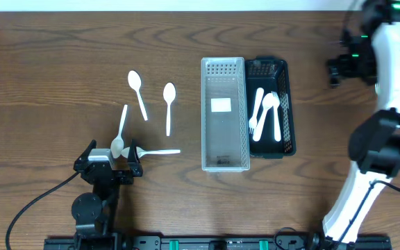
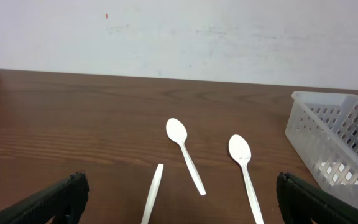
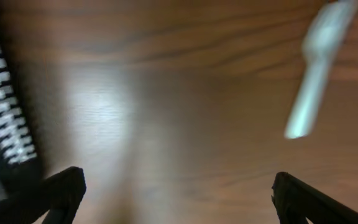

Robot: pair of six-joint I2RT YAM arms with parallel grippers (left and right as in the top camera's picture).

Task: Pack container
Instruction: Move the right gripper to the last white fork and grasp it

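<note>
Left pincer (image 2: 179, 202) agape, spoon handle (image 2: 153, 196) between fingers, clear basket (image 2: 337, 140) rim right

White plastic spoons (image 1: 169, 92) lie scattered left of the clear perforated plastic basket (image 1: 223, 139). White plastic forks (image 1: 271, 103) rest inside the adjoining black perforated plastic basket (image 1: 289, 104).

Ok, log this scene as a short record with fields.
clear basket: no cutlery inside
black basket: holds white forks
white spoons: loose on table, left of clear basket
left gripper: open, by nearest spoons
right gripper: open, right of black basket
</note>
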